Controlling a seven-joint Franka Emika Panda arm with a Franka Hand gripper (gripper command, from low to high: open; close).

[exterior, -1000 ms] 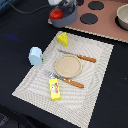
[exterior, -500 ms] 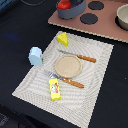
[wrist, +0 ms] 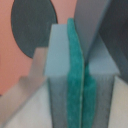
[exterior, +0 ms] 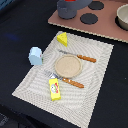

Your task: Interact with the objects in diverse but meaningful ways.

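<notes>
In the exterior view a grey saucepan [exterior: 70, 7] stands on the pink toy stove [exterior: 107, 27] at the top edge, with something red, likely the tomato [exterior: 70, 1], in a second grey pan held up above the stove. The yellow cheese wedge [exterior: 62, 38] lies at the placemat's far corner. A light blue cup [exterior: 35, 55] stands at the mat's left edge, and the yellow packet [exterior: 55, 88] lies near the front. My gripper [wrist: 76, 45] shows only in the wrist view. It is shut, with teal pads [wrist: 74, 85] pressed together and the second pan's thin rim between them, above the stove near a black burner [wrist: 32, 25].
A round tan plate [exterior: 67, 64] sits mid-mat on the striped placemat [exterior: 95, 95], with an orange-handled knife [exterior: 80, 57] behind it and a fork [exterior: 67, 81] in front. A tan bowl [exterior: 123, 15] stands at the stove's right. Black burners [exterior: 89, 19] mark the stove.
The dark arm that hung over the saucepan at the top edge has left the exterior view. The pan with the red thing is now held up closer to the top edge. Items on the mat are unmoved.
</notes>
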